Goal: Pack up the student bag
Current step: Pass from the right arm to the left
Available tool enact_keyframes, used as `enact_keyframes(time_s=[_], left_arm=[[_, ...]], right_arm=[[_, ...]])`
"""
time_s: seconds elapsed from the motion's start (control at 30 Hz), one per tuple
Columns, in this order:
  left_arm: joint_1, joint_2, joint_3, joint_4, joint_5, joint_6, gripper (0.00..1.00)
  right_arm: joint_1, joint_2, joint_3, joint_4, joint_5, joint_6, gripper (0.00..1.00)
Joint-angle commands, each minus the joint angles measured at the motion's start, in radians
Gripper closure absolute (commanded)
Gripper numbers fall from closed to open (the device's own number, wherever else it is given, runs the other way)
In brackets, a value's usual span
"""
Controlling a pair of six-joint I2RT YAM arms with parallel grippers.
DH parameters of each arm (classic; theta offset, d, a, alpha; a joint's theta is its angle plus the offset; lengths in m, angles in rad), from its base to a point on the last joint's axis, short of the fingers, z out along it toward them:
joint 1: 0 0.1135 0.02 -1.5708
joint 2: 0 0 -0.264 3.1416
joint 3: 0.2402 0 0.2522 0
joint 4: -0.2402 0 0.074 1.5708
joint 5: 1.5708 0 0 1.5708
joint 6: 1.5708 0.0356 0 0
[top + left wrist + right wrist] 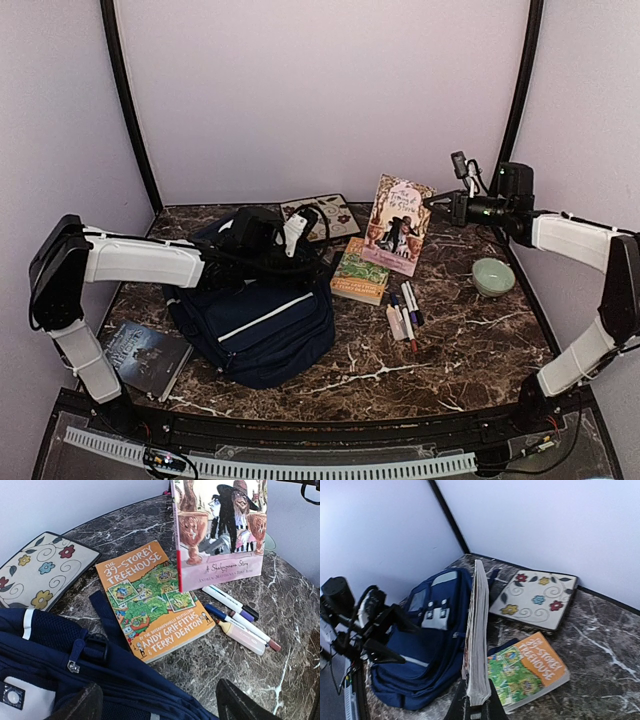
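The student bag is a navy backpack with a white stripe, lying left of centre; it also fills the lower left of the left wrist view and shows in the right wrist view. My left gripper hovers over the bag's far edge, open, its fingers wide apart with only bag fabric and table below. My right gripper is shut on a pink Shakespeare storybook, held lifted and seen edge-on; its cover shows upright in the left wrist view.
An orange Treehouse book lies flat by the bag, with several markers to its right. A flowered white notebook lies at the back, a green bowl at the right, and a dark book at the front left.
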Motion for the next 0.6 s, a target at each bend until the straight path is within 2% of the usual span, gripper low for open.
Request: enact_keyframes(time_s=[0.0,0.17,0.3,0.43,0.57], left_arm=[[-0.001,-0.117,-0.132,0.229,0.134,0.026,0.19],[-0.001,-0.152,-0.22,0.385,0.311,-0.051,0.2],[-0.002,-0.088,-0.204,0.498,0.478,-0.194,0.26],[-0.003,-0.002,-0.192,0.669,0.522,-0.33,0.26],[-0.008,0.069,-0.116,0.679,0.552,-0.365,0.32]], right_arm=[[0.08,-0.118,0.022,-0.296,-0.079,-0.255,1.0],[0.145,-0.182,0.05,-0.43,-0.107,-0.295,1.0],[0.177,-0.186,0.09,-0.503,-0.116,-0.331,1.0],[0.208,-0.172,0.122,-0.539,-0.118,-0.35,1.0],[0.231,-0.157,0.131,-0.533,-0.11,-0.337,1.0]])
